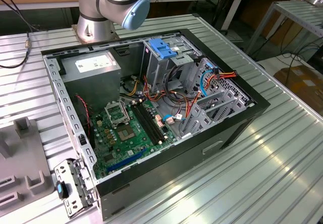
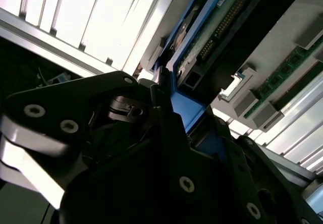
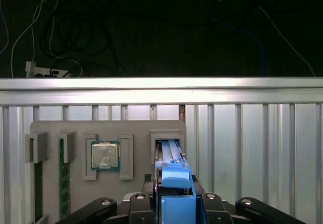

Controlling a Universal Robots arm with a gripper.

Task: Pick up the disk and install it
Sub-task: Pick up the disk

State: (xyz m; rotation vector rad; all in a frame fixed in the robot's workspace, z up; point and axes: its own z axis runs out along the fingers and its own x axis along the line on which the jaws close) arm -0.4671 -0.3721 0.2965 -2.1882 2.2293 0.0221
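Right now my gripper (image 3: 175, 193) is clamped on the blue end tab (image 3: 175, 176) of the disk (image 3: 169, 151), as the first wrist view shows. The disk stands on edge in a slot of the grey fixture tray (image 3: 136, 128), beside the pocket holding the processor chip (image 3: 105, 156). Seated so, it leaves the tab uppermost, which I judge is why I grip there. In the exterior view the open computer case (image 1: 222, 143) and its drive cage (image 1: 161, 65) sit on the slatted table (image 1: 282, 153).

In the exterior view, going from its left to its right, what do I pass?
Grey fixture tray → grey power-supply box → blue latch on the drive cage → orange-red cable bundle.
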